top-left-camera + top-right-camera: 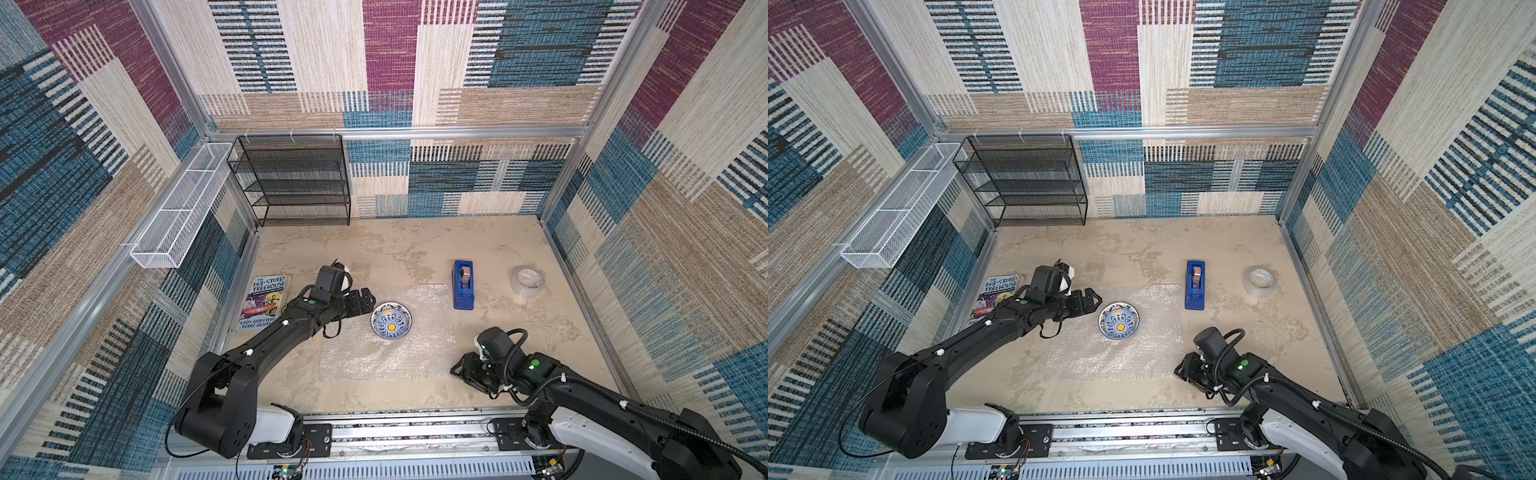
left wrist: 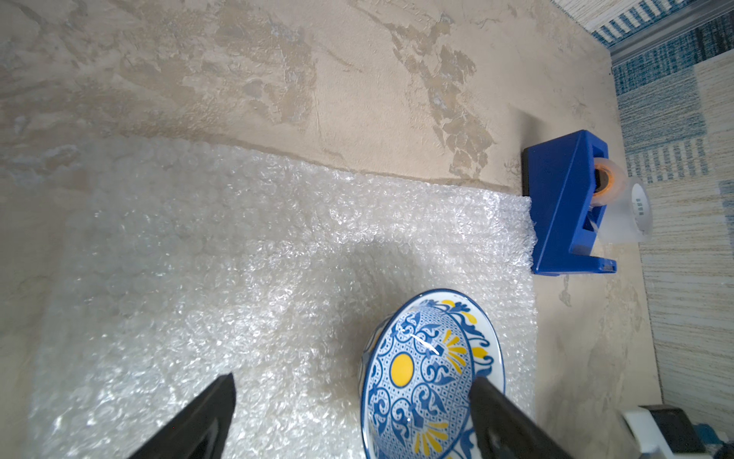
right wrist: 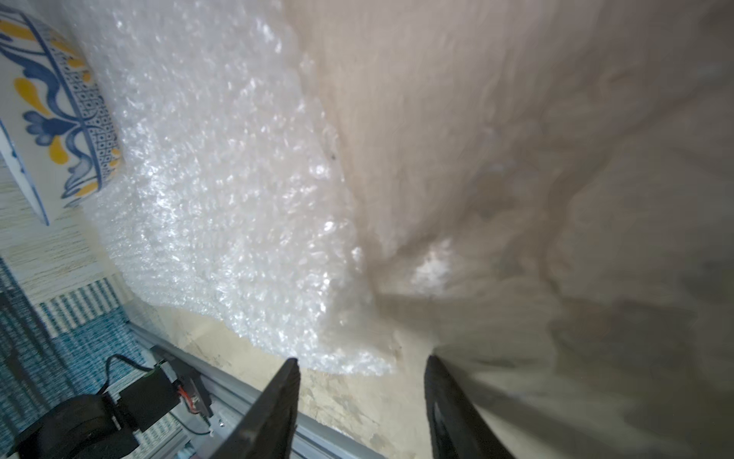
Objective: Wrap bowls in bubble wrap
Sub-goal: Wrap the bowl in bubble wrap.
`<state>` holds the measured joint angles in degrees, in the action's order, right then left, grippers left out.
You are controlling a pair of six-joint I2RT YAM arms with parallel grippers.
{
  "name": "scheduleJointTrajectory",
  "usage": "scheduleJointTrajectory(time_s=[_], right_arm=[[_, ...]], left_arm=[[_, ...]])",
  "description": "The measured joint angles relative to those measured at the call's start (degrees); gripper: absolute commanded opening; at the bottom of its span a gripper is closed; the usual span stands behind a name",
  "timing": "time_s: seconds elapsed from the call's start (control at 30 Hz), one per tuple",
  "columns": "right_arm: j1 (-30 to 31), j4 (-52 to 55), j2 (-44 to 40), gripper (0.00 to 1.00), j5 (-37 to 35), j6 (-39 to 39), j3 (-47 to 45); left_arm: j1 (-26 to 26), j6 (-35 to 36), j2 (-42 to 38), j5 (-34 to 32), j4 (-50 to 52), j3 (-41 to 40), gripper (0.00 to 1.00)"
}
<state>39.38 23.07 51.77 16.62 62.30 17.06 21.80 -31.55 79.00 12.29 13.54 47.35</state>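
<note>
Patchwork woven panels wall in a mottled beige counter [image 1: 415, 245], where a clear, roughly square sheet of bubble wrap [image 1: 374, 361] lies flat. The small round blue-and-white ceramic bowl with a yellow centre [image 1: 391, 319] stands on the sheet, near its middle, slightly toward the far edge.

The left fingers [image 1: 368, 300] are spread wide just beside the bowl's rim and hold nothing; whether one touches the rim I cannot tell. The right fingers [image 3: 361, 361] stand about half apart, empty, with the sheet's near right corner just ahead of their tips.

A pull on that corner could drag the slick sheet and slide the bowl with it. A nudge from the left could push the bowl off the wrap. The blue rectangular tape dispenser [image 1: 463, 286] touches the far right corner and may snag a fold.

Being round, the bowl has no long axis; its mouth faces up. The sheet's edges run square with the counter.
</note>
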Motion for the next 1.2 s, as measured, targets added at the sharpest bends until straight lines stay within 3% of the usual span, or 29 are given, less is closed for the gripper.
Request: scheduleJointTrajectory(time_s=[0.2, 0.37, 0.6, 0.8, 1.2], right_arm=[[0.0, -11.5, 4.2, 0.51, 3.0, 1.5, -2.1], [-0.2, -14.6, 6.5, 0.44, 3.2, 1.7, -1.7], [-1.6, -13.1, 7.2, 0.23, 1.0, 0.3, 0.6], [-1.6, -13.1, 13.2, 0.00, 1.0, -4.6, 7.4], [-1.6, -14.2, 31.2, 0.00, 5.3, -15.7, 29.9]], left_arm=[[0.0, 0.0, -0.1, -0.2, 0.0, -0.4, 0.96], [0.0, 0.0, -0.2, -0.2, 0.0, -0.4, 0.96], [0.0, 0.0, -0.1, -0.2, 0.0, -0.4, 0.96], [0.0, 0.0, 0.5, -0.3, 0.0, -0.3, 0.96], [0.0, 0.2, 2.4, -1.7, -0.1, 1.2, 0.96]])
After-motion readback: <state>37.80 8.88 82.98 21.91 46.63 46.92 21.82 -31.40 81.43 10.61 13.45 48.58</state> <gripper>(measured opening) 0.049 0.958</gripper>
